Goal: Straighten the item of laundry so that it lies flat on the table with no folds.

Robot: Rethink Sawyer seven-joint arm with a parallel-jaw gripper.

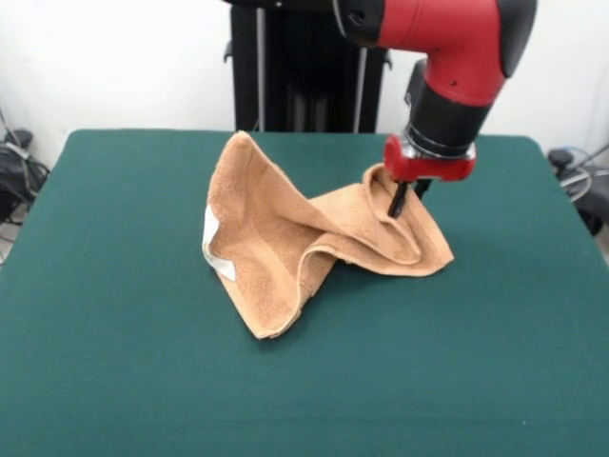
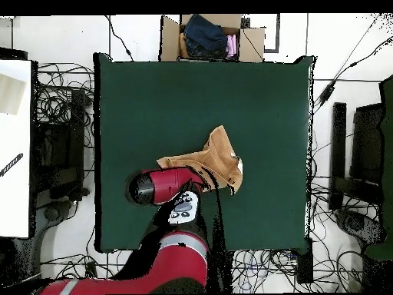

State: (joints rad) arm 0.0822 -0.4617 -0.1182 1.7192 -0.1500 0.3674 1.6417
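A tan terry hand towel [image 1: 285, 243] is lying crumpled on the dark green, felt-like surface [image 1: 114, 362], somewhat toward the robot's side of the middle. Its looped pile is looking soft and nubby, and the cloth is standing up in stiff ridges instead of lying flat. In the front view one corner is peaking upward at the far left of the heap, a broad flap is sloping down to a rounded corner at the near side, and a second lobe is spreading to the right in layered folds with a rolled hem. A white label [image 1: 213, 246] is showing on the towel's left edge, bent along the fold.

The red and black arm [image 1: 447, 57] is reaching down over the towel's right lobe. The pincer [image 1: 403, 198] is hanging below a red collar, its dark fingers [image 1: 397, 200] pressing into the top of the folded cloth there. They are sitting close together, and the narrow gap appears to be pinching a ridge of the terry, though the cloth is hiding the tips.

In the overhead view a cardboard box [image 2: 211, 37] of clothes is sitting beyond the surface's far edge.
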